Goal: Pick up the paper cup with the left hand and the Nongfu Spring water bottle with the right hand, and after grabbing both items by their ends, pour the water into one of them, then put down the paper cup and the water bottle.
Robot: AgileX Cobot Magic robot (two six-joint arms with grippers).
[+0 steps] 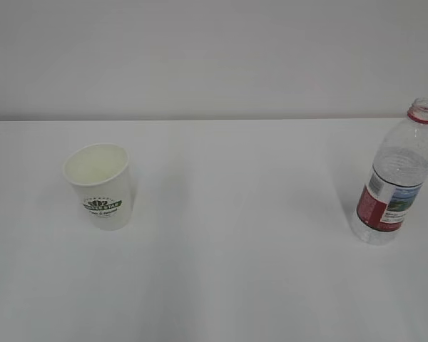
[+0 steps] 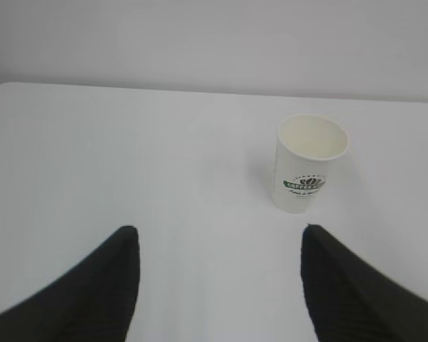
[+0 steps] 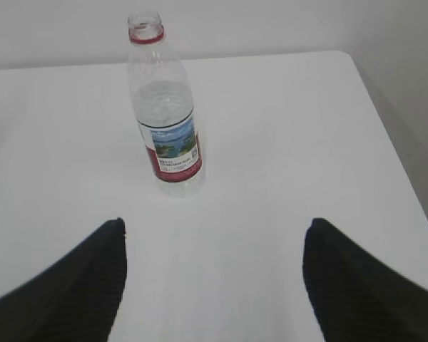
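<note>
The white paper cup [image 1: 100,187] with a dark green logo stands upright on the left of the white table; the left wrist view shows the paper cup [image 2: 311,162] ahead and to the right. My left gripper [image 2: 220,231] is open, short of the cup, nothing between its fingers. The uncapped Nongfu Spring water bottle [image 1: 396,174], clear with a red neck ring and red-and-white label, stands upright at the right. In the right wrist view the bottle [image 3: 165,107] is ahead and left of my open right gripper [image 3: 215,224]. Clear water partly fills the bottle. Neither arm shows in the exterior view.
The white table [image 1: 235,235] runs back to a pale wall. Its right edge [image 3: 392,149] and rounded far right corner show in the right wrist view. Its far left corner [image 2: 7,87] shows in the left wrist view.
</note>
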